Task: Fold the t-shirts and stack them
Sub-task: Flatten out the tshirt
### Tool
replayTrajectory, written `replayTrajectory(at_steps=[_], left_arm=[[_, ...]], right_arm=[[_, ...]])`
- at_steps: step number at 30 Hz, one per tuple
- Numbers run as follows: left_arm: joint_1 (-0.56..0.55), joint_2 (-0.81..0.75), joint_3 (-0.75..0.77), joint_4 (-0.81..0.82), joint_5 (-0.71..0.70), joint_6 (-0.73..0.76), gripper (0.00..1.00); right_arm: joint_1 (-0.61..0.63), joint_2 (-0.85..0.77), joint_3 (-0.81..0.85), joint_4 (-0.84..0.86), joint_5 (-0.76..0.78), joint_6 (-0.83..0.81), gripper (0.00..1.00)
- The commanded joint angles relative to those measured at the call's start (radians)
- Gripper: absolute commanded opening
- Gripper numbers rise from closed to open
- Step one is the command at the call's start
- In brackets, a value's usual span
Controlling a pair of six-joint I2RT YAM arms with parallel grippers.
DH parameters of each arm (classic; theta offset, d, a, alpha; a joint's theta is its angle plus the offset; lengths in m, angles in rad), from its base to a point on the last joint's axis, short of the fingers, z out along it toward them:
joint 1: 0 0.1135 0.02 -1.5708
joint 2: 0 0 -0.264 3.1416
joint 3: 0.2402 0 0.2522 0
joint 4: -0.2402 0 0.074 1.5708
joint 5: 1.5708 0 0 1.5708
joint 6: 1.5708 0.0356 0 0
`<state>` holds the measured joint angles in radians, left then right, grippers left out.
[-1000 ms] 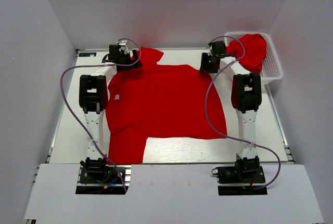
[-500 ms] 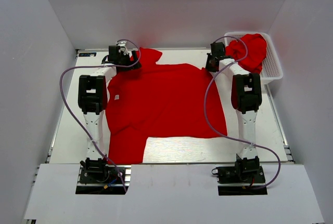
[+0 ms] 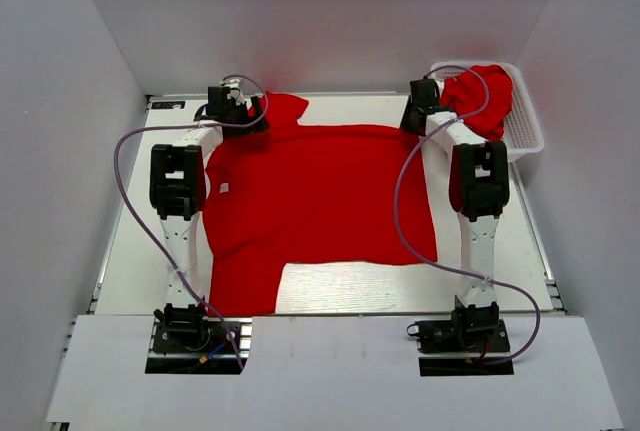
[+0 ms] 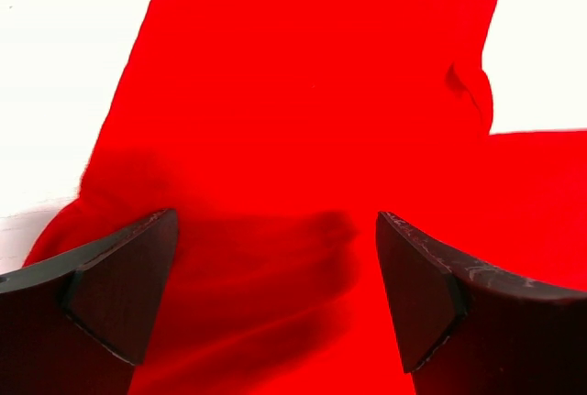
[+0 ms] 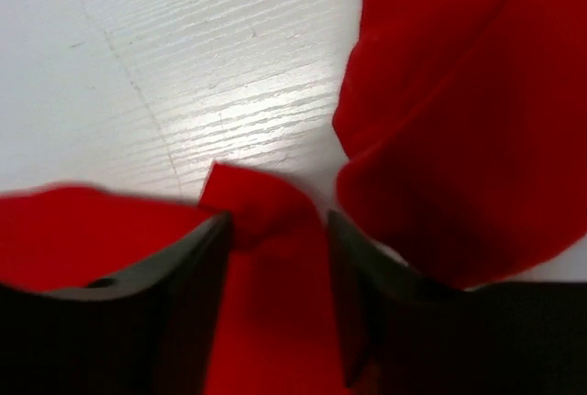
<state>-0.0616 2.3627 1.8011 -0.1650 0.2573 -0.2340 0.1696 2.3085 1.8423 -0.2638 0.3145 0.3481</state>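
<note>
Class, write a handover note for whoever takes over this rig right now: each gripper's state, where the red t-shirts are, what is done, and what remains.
Left gripper: open, fingers wide apart over the far left sleeve of the spread t-shirt, holding nothing.
Right gripper: fingers astride that shirt's far right corner, with cloth between them. They do not pinch it.
The spread t-shirt lies flat on the table.
A second t-shirt sits crumpled in the basket at the far right.
Done: one shirt laid out.
Left: fold it, fold the basket one, and stack them.
</note>
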Motion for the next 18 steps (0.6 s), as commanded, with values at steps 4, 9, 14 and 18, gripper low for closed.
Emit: replayTrajectory(at_steps=[4,9,14,18], left_arm=[[0.02,0.058,0.029,-0.137,0.0,-0.018,0.99],[0.02,0.058,0.04,-0.116,0.042,-0.018,0.99],[0.02,0.058,0.04,-0.103,0.042,-0.027,0.99],[0.02,0.049,0.029,-0.103,0.042,-0.027,0.99]], right_arm=[[0.004,-0.043,0.049,0.029,-0.196,-0.083,0.9],[0.031,-0.093,0.032,0.084,-0.389,-0.145,0.9],[0.068,-0.098,-0.001,0.06,-0.425,-0.15,0.9],[0.071,-0.092,-0.058,0.051,-0.416,-0.112,0.9]])
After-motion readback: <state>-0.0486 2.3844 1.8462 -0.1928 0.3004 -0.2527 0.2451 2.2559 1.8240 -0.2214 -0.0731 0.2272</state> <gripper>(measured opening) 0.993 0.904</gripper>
